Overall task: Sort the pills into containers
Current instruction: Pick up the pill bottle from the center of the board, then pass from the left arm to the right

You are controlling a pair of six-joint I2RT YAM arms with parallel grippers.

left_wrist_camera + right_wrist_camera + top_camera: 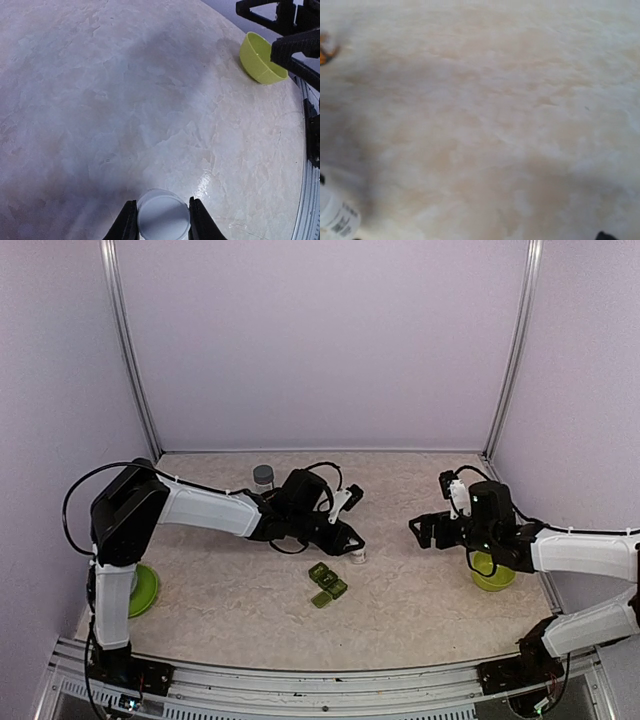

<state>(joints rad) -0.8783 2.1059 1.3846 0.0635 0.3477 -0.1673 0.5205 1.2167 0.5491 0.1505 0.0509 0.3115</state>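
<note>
Where a pale marbled table (420, 610) fills the floor of a booth with lilac walls (320, 340), two white-and-black robot arms reach in from its near edge. The left arm (205, 508) rises from the near left corner and stretches low across to the middle of the table; the right arm (585, 552) comes in from the near right corner and points left, towards the centre.

One lime-green round plate and one lime-green round bowl sit on the table; the plate (145, 590) lies beside the left arm's base, partly hidden by it; the bowl (492, 578) lies under the right arm's wrist.

The right gripper (422, 530) hangs over bare table left of that bowl; its jaws stand wide apart with nothing between them.

The left gripper (352, 545) is down at the table's centre; its jaws are drawn in narrow, and both fingers (129, 222) press the sides of a small white round container (162, 219) that is held just above the table.

The dark olive-green pill box (327, 585), a short strip of joined square compartments, lies slantwise on the table just in front of the left gripper, apart from it and from the white container; whether its lids are up cannot be told.

A small grey-capped bottle (263, 476) stands upright near the back wall, behind the left arm.

The right wrist view is blurred; a white labelled bottle (335, 217) shows at its lower left corner.
</note>
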